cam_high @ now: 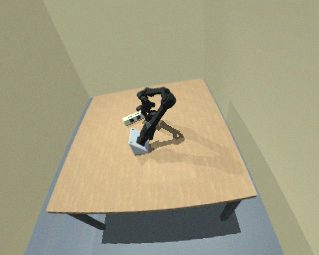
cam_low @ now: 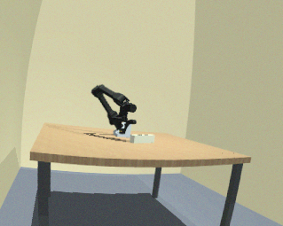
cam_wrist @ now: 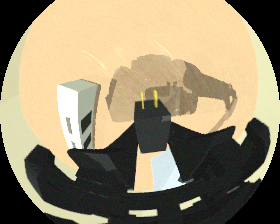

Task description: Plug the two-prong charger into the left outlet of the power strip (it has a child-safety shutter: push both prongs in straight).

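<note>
The charger (cam_wrist: 153, 131) is a dark block with two thin yellow prongs on its far end, pointing away from the gripper in the wrist view. My gripper (cam_wrist: 149, 122) is shut on it, one black finger on each side. The power strip (cam_high: 126, 122) (cam_low: 142, 139) (cam_wrist: 67, 107) is a pale block on the table with dark outlet patches. It stands left of the charger in the wrist view, and the prongs are apart from it. Its near end is hidden behind the left finger there. In the top view the charger is too small to make out.
A pale blue-white block (cam_high: 134, 139) (cam_low: 129, 130) (cam_wrist: 165, 167) stands at the arm's base, close to the strip. The wooden table (cam_high: 104, 183) (cam_low: 79, 151) carries everything. The arm's shadow falls across the table beyond the prongs in the wrist view.
</note>
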